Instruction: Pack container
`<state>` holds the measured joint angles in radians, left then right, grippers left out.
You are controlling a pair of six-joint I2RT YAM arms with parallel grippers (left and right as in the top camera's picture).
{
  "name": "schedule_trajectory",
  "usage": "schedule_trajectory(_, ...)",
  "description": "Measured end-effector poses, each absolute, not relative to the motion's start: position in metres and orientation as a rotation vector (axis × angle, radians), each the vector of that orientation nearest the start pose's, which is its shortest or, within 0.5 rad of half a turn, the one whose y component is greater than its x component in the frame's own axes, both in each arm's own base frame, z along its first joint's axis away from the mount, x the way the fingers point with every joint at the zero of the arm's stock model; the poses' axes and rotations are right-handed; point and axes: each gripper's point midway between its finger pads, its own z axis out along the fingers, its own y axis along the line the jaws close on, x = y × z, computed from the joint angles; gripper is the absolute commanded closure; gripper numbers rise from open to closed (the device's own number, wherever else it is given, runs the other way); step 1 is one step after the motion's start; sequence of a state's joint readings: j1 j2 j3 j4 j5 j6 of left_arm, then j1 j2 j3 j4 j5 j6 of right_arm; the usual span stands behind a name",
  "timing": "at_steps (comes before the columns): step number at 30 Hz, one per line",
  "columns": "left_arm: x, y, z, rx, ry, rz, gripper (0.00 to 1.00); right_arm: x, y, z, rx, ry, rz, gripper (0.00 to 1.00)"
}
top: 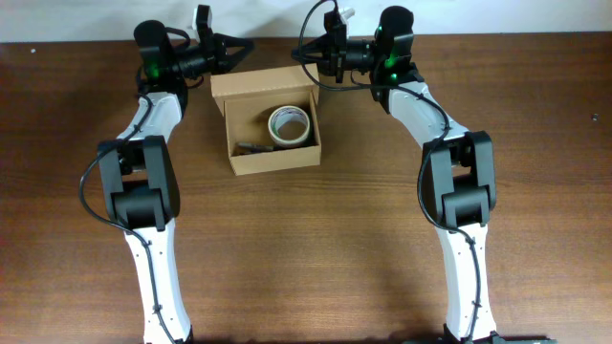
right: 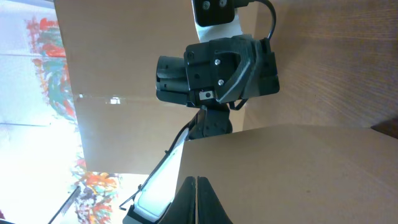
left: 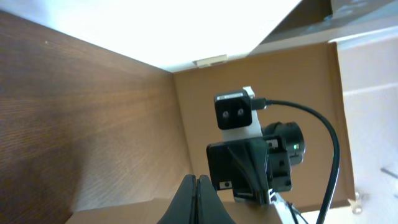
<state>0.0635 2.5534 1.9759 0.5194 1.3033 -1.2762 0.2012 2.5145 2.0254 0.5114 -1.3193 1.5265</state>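
Altogether one container (top: 277,159), one tape roll (top: 289,125) inside.

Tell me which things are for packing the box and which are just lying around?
For the job: cardboard box, open; tape roll inside it; small dark item beside the roll, too small to name; left gripper and right gripper, both shut, at the box's far side.
Just there: wooden table.

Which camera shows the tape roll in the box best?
Overhead: the tape roll lies fully visible inside the open container. Both wrist views show only the container's cardboard, never the roll.
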Motion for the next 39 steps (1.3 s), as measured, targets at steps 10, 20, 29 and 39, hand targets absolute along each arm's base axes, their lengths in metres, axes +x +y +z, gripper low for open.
schedule_trajectory(10, 0.618, -0.124, 0.161, -0.246, 2.092, -1.829, 0.98, 0.554, 0.282, 0.209, 0.016, 2.148, 2.154, 0.96)
schedule_trajectory(20, 0.609, -0.121, 0.146, -0.418, 2.366, -1.549, 0.98, 0.559, 0.297, 0.202, 0.146, 2.175, 2.150, 0.96)
schedule_trajectory(29, 0.587, -0.093, 0.161, -0.383, 2.552, -1.115, 0.98, 0.553, 0.311, 0.198, 0.118, 2.191, 2.138, 0.96)
schedule_trajectory(39, 0.561, -0.084, 0.166, -0.279, 2.685, -0.755, 0.98, 0.547, 0.312, 0.198, -0.189, 2.088, 2.023, 0.96)
